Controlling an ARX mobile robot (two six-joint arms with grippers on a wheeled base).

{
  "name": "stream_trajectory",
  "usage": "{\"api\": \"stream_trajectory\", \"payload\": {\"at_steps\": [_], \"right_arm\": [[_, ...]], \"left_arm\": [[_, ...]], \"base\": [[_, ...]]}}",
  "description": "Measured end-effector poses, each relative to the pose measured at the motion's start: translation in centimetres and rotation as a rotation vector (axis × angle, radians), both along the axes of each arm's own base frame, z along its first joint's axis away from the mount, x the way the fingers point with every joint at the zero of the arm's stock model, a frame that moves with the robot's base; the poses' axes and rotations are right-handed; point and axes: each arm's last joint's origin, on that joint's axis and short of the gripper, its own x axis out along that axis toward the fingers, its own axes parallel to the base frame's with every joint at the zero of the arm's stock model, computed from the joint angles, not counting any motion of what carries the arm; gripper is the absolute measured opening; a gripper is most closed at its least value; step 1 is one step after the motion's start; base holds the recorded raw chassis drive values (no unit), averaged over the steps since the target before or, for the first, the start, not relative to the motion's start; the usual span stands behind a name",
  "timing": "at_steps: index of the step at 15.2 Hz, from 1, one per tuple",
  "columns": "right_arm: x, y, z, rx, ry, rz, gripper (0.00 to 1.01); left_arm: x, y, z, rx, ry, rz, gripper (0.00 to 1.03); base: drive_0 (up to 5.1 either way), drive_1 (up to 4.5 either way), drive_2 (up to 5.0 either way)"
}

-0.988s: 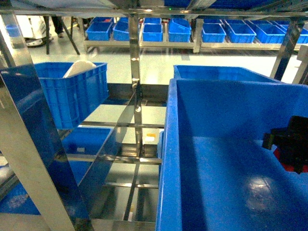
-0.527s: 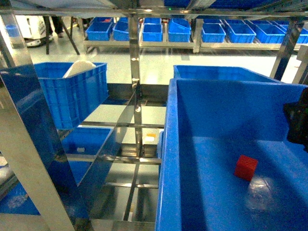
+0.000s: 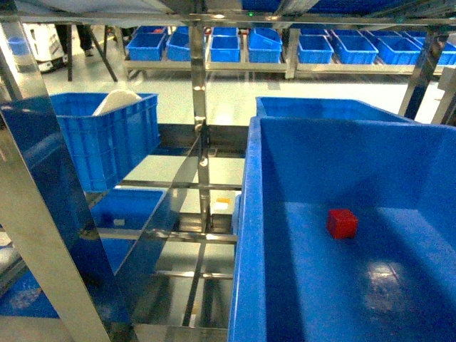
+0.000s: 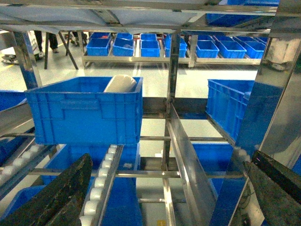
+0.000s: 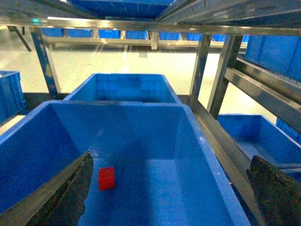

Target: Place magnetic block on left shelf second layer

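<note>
Sitting loose on the floor of the near blue crate [image 3: 251, 235], the magnetic block [image 3: 342, 223] is touching neither gripper. Right gripper [image 5: 171, 197] is hanging released above it; left gripper [image 4: 164, 202] is spread wide too.

Glossy blue plastic crate [image 3: 299, 299]; matt red block [image 3: 342, 223]; shiny mirror-like steel rack [image 3: 201, 92].

Big crate [image 3: 251, 235] open on top; walls tall on all sides. Floor bare except red block [image 3: 342, 223] toward the far wall, apart from the side walls. Overhead rail [image 5: 141, 24] caps the space above the crate. Slanted upright [image 5: 201, 66] and side rail [image 5: 263, 89] close the right side. Second crate [image 5: 123, 88] stands just behind. Left of the crate: gap over open rails, bounded by centre post [image 3: 199, 107] and another crate [image 3: 107, 139].
</note>
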Motion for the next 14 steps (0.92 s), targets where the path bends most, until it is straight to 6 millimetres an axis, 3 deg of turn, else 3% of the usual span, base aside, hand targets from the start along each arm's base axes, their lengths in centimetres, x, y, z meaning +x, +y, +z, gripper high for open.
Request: {"api": "stream_trajectory", "payload": {"at_steps": [1, 3, 8, 14], "right_arm": [[0.1, -0.1, -0.3, 0.007, -0.034, 0.029, 0.94], [-1.2, -0.7, -2.0, 0.016, -0.078, 0.085, 0.65], [-3.1, -2.1, -4.0, 0.016, -0.078, 0.085, 0.03], [-4.2, -2.1, -5.0, 0.018, -0.075, 0.087, 0.02]], "left_arm": [[0.0, 0.0, 0.0, 0.000, 0.000, 0.001, 0.98], [0.0, 0.0, 0.0, 0.000, 0.000, 0.001, 0.98], [0.0, 0.0, 0.0, 0.000, 0.000, 0.000, 0.98], [0.0, 0.0, 0.0, 0.000, 0.000, 0.000, 0.98]], "base": [[0.0, 0.00, 0.0], [0.0, 0.00, 0.0], [0.0, 0.00, 0.0], [0.0, 0.00, 0.0]]}}
